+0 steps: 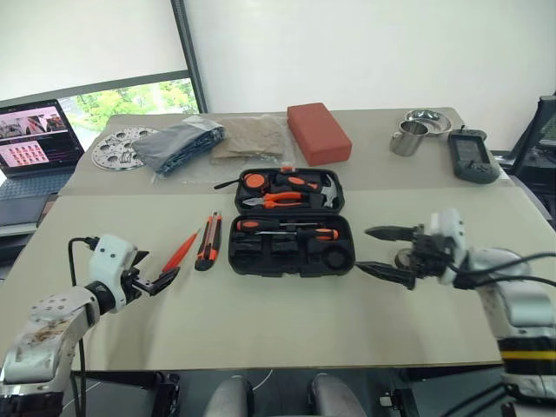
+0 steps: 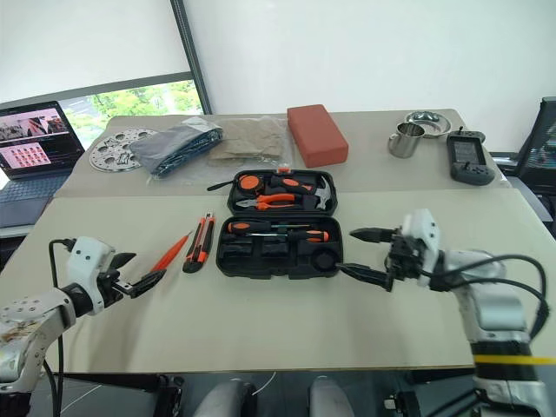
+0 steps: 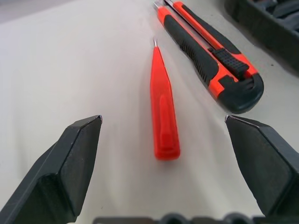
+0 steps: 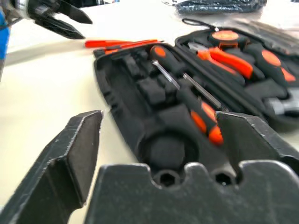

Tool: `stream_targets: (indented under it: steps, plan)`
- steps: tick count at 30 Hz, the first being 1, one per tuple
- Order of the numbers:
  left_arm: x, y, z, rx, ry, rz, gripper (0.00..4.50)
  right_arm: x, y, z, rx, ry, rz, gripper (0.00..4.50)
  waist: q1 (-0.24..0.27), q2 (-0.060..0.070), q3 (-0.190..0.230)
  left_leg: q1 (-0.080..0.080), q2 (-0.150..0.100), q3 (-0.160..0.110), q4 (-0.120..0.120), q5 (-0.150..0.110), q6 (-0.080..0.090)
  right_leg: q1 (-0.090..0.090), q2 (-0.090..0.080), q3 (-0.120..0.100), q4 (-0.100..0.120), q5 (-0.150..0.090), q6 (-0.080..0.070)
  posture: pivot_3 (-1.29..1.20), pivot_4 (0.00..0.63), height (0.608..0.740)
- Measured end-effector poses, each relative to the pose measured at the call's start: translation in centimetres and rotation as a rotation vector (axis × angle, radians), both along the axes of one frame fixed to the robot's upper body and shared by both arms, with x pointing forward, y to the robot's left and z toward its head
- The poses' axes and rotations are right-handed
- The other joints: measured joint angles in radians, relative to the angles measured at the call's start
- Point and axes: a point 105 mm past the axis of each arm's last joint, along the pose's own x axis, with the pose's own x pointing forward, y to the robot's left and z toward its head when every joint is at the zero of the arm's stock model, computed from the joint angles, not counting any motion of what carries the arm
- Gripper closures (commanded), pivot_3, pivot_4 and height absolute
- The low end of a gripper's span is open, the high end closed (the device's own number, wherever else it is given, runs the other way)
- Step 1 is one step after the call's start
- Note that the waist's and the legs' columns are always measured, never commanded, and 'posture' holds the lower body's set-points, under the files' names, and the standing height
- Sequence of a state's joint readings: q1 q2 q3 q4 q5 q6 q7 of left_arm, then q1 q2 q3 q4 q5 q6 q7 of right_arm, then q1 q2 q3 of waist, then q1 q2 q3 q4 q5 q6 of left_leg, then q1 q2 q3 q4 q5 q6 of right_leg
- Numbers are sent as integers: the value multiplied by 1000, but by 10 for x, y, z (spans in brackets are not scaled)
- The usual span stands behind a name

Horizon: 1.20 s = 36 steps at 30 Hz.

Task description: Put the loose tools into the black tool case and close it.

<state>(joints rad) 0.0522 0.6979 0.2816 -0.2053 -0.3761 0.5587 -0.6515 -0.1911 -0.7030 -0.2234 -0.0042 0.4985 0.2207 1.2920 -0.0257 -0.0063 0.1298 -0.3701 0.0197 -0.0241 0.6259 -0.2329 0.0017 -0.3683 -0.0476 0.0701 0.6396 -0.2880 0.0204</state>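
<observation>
Finding no readable text, label, brand, number or sign anywhere. Showing only blurred picture tiles on the laptop screen (image 1: 33, 132), nothing legible. Carrying no legible marking on the utility knife (image 3: 210, 51), the black tool case (image 1: 291, 228) or the handheld device (image 1: 472, 156).

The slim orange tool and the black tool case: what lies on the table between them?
The utility knife lies between the slim orange tool and the black tool case, beside the case's left edge and apart from it. The left eye view shows this.
</observation>
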Motion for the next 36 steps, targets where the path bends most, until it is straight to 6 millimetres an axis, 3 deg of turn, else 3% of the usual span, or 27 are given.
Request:
stream_targets:
  steps: [5,12,15,19,24,25,32,36]
  plan:
    - [13,-3,-4,2,-7,-4,0,-15,-29,11,4,-60,-41,83,-2,0,0,1,0,1,0,0,0,0,2,0,0,0,0,0,150,707]
    - [24,-5,-21,-16,38,-3,0,-34,-40,7,26,-49,-57,83,2,0,0,1,-1,1,0,0,0,0,2,1,0,0,0,0,150,707]
    - [29,-4,-22,-30,50,2,639,-37,-40,13,15,-72,-55,0,4,-1,0,1,-1,1,0,0,0,1,2,1,0,0,0,0,150,707]
    - [34,0,-23,-44,55,20,2019,-37,-40,24,33,-118,-65,0,7,0,0,1,-1,1,0,0,0,1,2,1,0,-1,1,0,150,707]
    - [35,2,-22,-59,57,20,3872,-40,-38,23,35,-114,-56,0,11,0,0,1,-1,1,0,0,0,1,1,1,0,-1,1,0,150,707]
    - [35,2,-22,-63,57,20,4032,-41,-38,23,36,-111,-55,0,11,0,0,1,-1,1,0,0,0,1,1,1,0,-1,1,0,150,707]
    - [25,1,-22,-101,37,0,4030,-43,-38,24,61,-113,-37,0,9,0,0,1,0,1,0,0,0,1,1,0,0,-1,1,0,150,707]
    - [27,-9,17,-83,-86,-106,4030,-48,-40,22,67,-98,-35,0,13,-2,1,0,0,1,0,0,0,1,1,0,0,-1,1,0,150,707]
